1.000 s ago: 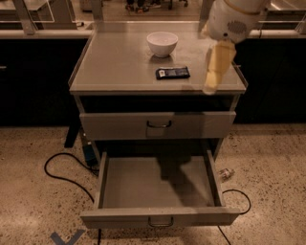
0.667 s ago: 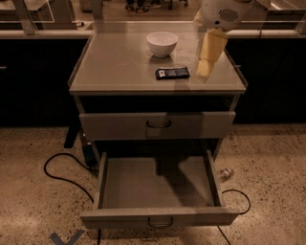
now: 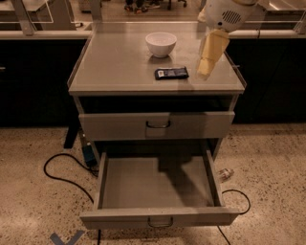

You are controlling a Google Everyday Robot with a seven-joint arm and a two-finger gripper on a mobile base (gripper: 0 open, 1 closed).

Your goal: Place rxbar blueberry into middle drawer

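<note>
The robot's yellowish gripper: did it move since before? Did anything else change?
The pale yellow gripper moved a little back from the front edge of the grey cabinet top, towards the flat dark-wrapped snack bar. It now hangs just right of the bar, which lies untouched. The bar, the round white bowl and the open lower grey drawer stayed put.

Looks like a lab or office test space, not a home. Told by the speckled stone floor [image 3: 272,158], black cables [image 3: 55,174] trailing loose across it, a blue tape mark [image 3: 64,238] stuck near the front edge, a plain grey metal cabinet [image 3: 119,72] standing alone, long dark-fronted counters [image 3: 38,34] behind, and chair wheels [image 3: 143,5] beyond. Also by the gripper [image 3: 204,74], hanging over the cabinet's right side.
</note>
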